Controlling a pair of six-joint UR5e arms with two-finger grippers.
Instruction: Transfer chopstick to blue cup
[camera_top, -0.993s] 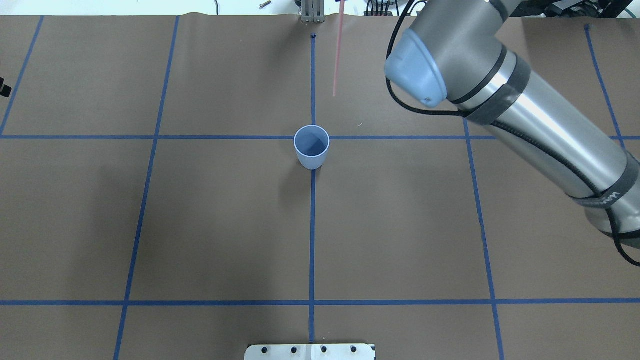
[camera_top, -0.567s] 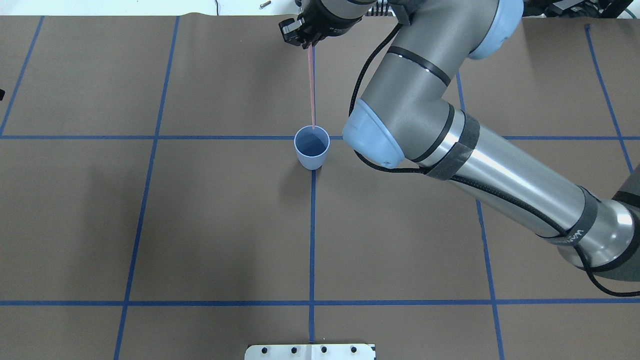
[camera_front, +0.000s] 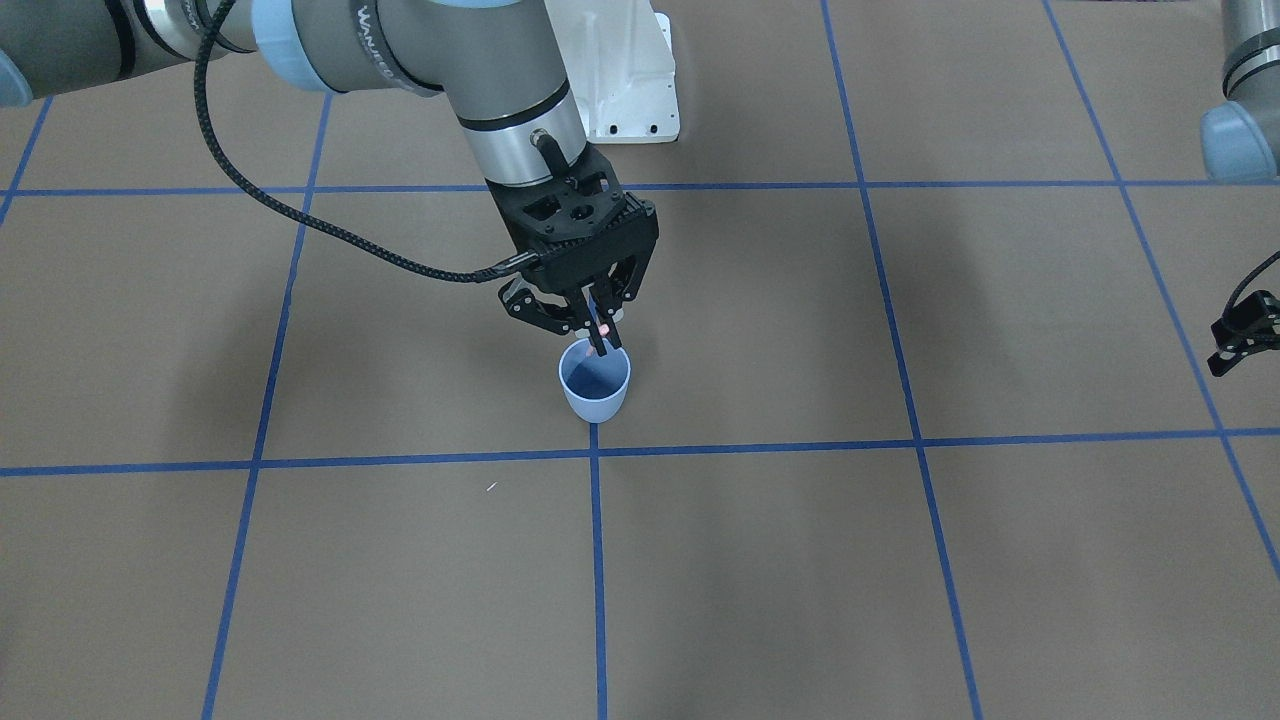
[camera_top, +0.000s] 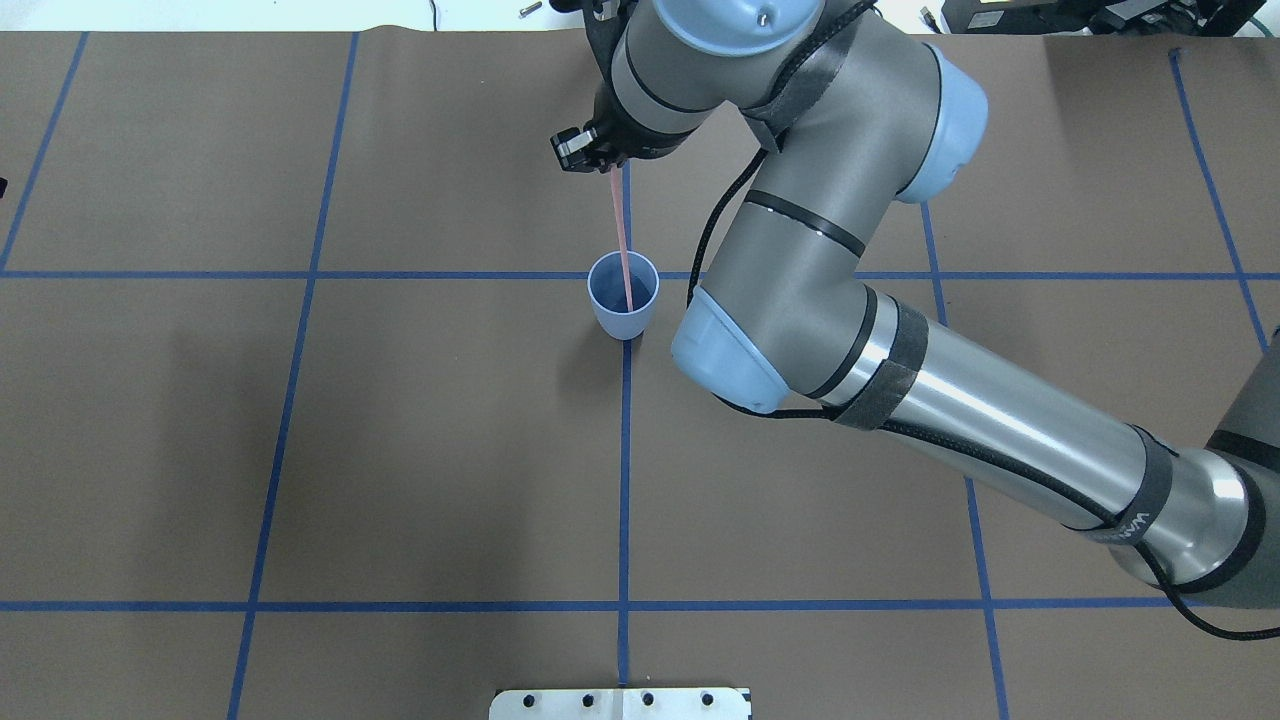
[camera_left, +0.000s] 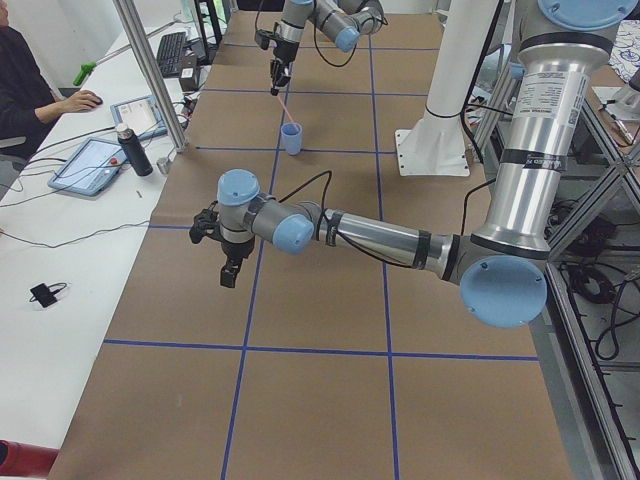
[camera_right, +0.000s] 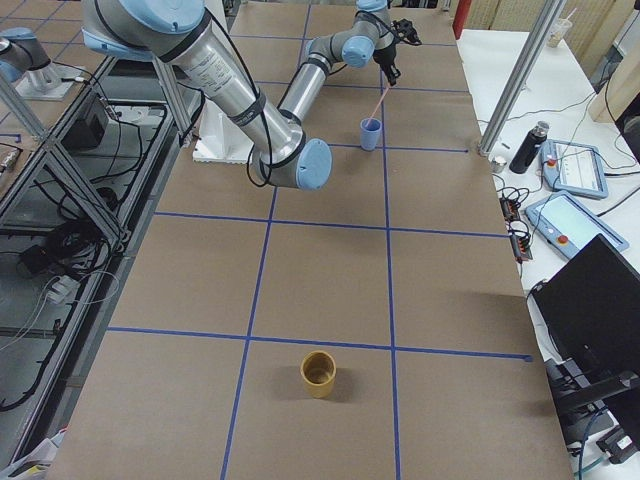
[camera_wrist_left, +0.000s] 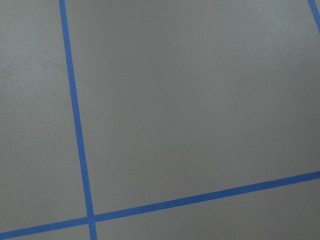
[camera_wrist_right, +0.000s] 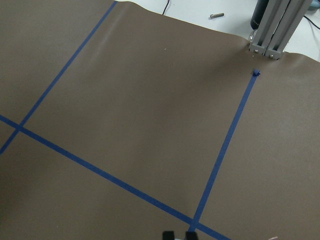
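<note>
1. Grip: right fingers (camera_front: 611, 312) pinched closed on the chopstick (camera_top: 621, 230) at its top end.
2. Axis: chopstick near-upright, hanging below the fingers, lower tip inside the blue cup (camera_top: 622, 322) mouth.
3. Far off: left fingers (camera_front: 1238, 335), well apart from the cup, opening unclear.
4. Next, likely: just let go.

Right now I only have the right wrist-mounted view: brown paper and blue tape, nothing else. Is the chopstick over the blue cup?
Observer: Yes. Overhead, the chopstick slants down from the right gripper, and its lower end shows within the mouth of the blue cup.
Operator: Is the cup upright?
Observer: Yes. The front-facing view shows its open mouth facing up.
Operator: Where is the left arm?
Observer: The left gripper hangs far from the cup, further along the table.
</note>
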